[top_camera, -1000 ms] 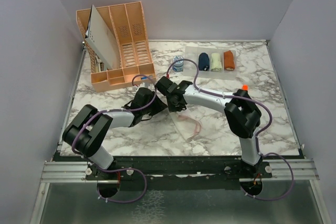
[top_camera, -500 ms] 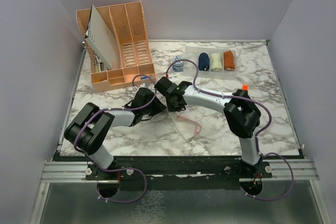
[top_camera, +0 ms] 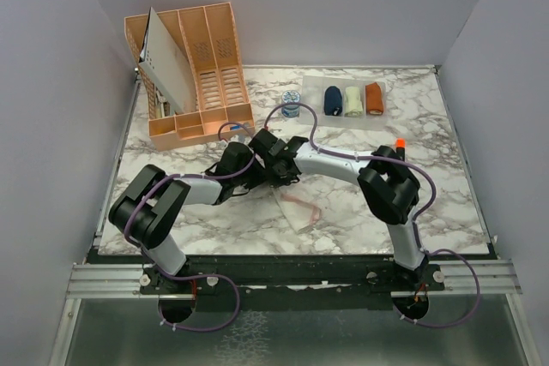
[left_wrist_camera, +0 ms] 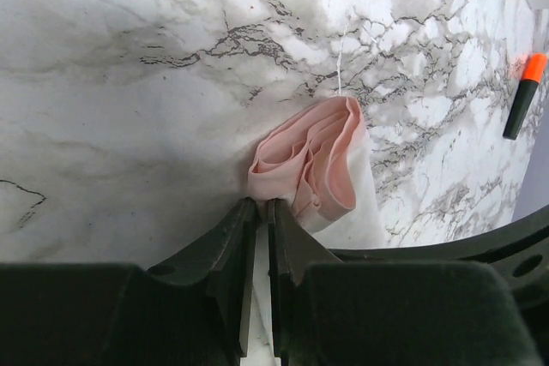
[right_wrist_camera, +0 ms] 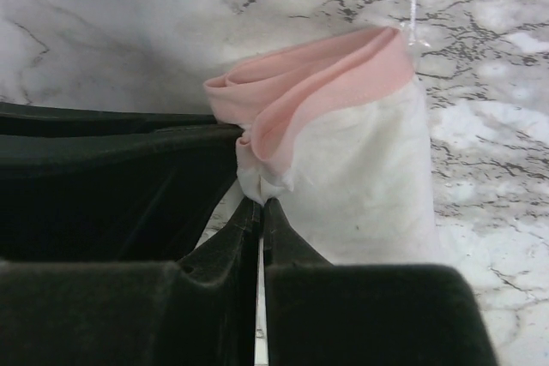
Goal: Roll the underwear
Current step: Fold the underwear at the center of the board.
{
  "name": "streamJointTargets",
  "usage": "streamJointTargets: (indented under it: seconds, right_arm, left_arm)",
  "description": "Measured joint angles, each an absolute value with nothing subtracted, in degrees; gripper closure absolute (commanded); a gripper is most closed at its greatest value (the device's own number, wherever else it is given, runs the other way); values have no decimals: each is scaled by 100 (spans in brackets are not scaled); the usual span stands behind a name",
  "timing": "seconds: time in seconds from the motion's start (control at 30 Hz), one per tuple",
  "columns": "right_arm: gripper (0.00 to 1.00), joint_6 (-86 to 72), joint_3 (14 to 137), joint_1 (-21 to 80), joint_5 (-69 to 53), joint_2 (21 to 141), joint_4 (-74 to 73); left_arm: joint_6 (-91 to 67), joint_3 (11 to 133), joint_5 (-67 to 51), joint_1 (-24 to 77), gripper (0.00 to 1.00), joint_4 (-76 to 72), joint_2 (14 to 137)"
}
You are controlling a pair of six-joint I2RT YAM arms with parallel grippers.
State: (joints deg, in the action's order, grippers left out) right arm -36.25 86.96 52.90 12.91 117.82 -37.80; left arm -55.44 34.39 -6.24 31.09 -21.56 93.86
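The whitish-pink underwear lies crumpled in the middle of the marble table, its pink-edged end bunched toward both grippers. My left gripper and right gripper meet at that end. In the left wrist view the left gripper has its jaws almost together on the folded pink band of the underwear. In the right wrist view the right gripper pinches a tuft of the underwear. The navy underwear sits rolled at the back.
A cream roll and a rust-orange roll lie beside the navy one on a pale mat. An orange slotted organiser stands at the back left, with a small blue-white container near it. An orange-capped black pen lies to the right.
The right gripper has shifted a little left and forward, toward the front edge, pulling the whitish-pink underwear with it. Its spread part looks much the same. The left jaws have closed down.
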Motion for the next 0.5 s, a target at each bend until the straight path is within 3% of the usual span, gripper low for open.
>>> streamJointTargets:
  seconds: [0.17,0.23,0.5]
  right_arm:
    - [81,-3594,8696,5293,1166,11786,-3662]
    - [70,-3586,8691,5293,1129,11786,-3636]
    - [62,-3367,7983,5301,674,11059,-3170]
  left_arm:
    - [-5548,3439,-622,3107,83,-2152,9386]
    - [-5546,3439,-622,3107,83,-2143,9386]
    - [-5520,3430,-473,3103,74,-1719,9111]
